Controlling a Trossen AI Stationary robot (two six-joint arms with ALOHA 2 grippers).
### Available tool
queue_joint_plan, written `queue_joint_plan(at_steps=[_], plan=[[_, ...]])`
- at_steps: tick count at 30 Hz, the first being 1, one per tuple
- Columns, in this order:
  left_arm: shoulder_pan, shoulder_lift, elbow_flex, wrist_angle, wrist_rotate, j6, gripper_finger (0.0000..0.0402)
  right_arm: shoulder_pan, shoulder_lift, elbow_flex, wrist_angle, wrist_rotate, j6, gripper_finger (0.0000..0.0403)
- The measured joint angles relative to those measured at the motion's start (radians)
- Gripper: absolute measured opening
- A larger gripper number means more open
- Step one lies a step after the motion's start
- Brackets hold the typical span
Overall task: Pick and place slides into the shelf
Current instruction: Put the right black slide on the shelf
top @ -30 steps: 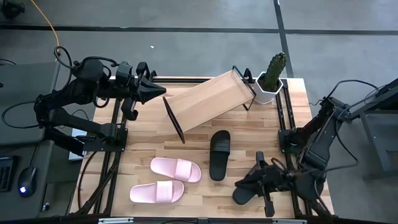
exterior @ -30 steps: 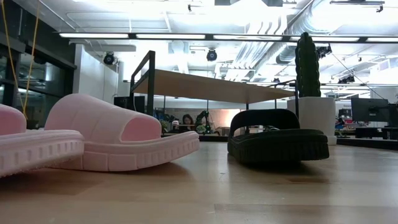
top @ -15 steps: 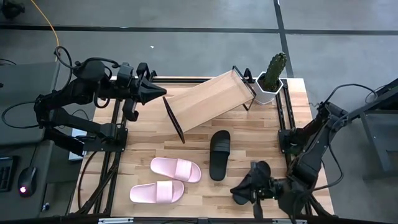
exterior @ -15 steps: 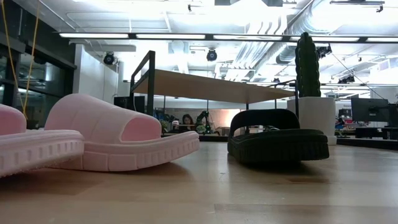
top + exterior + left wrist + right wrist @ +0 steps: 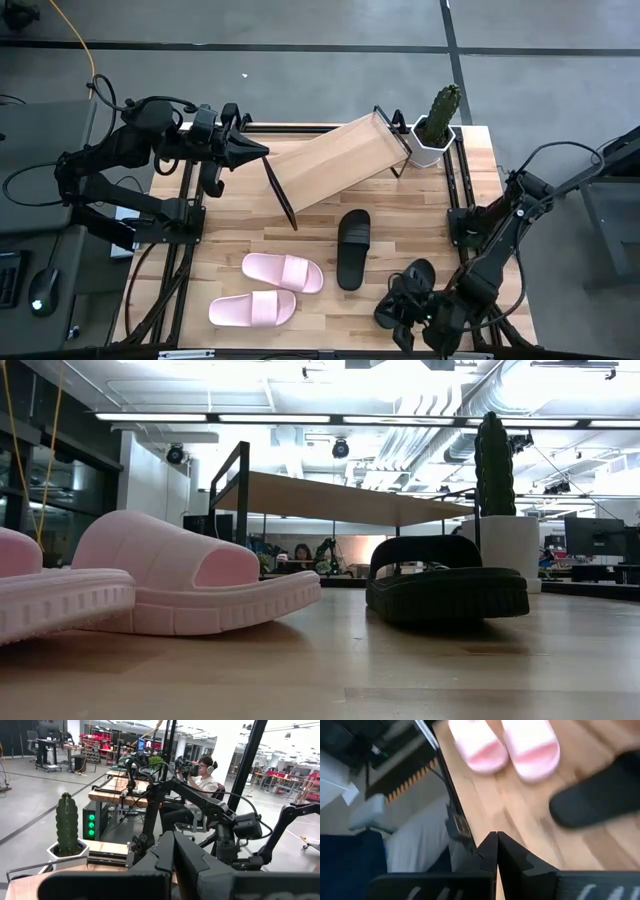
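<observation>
Slides lie on the wooden table (image 5: 400, 215), none yet on the shelf (image 5: 330, 170), which sits tilted across the upper middle of the high view beside a white cactus pot (image 5: 432, 145). Two pale pink slides rest side by side at lower left of centre, one (image 5: 283, 272) just above the other (image 5: 253, 308). A black slide (image 5: 353, 248) lies alone just right of centre, well apart from the shelf's near edge. The second black slide (image 5: 410, 290) shows at lower right, partly hidden under the right gripper (image 5: 405, 312), which hangs well above it; in the right wrist view its two fingers meet with no gap and nothing between them, so it holds nothing. The left gripper (image 5: 262, 152) waits at upper left, its tip close to the shelf's dark end panel (image 5: 280, 193), fingers pressed together in its wrist view and empty.

By their look these slides are moulded foam: light, springy, matte rather than slick, and not fragile. The wide strap is probably the best hold, pinched across its arch, since a grip on the flat sole edge could let the slide swing or flex. The shelf's tilt may make a placed slide slip.
</observation>
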Motion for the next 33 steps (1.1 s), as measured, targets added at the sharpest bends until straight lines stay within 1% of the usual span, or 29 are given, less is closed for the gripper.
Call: queue_joint_plan(at_steps=[5,8,11,18,33], plan=[[0.0,0.0,0.0,-0.01,0.0,-0.003,0.0001,-0.002,0.023,0.0,-0.034,-0.084,0.064,0.0],[0.0,0.0,0.0,-0.018,0.0,-0.003,0.0001,-0.015,0.032,0.0,-0.07,-0.155,0.093,0.0],[0.0,0.002,0.0,-0.019,0.0,-0.003,0.0001,-0.033,0.05,0.0,-0.12,-0.238,0.099,0.0],[0.0,0.002,0.0,-0.018,0.0,-0.003,0.0001,-0.075,0.109,0.0,-0.25,-0.372,0.12,0.0],[0.0,0.002,0.0,-0.027,0.0,-0.002,0.0001,-0.096,0.19,0.0,-0.294,-0.49,0.107,0.0]])
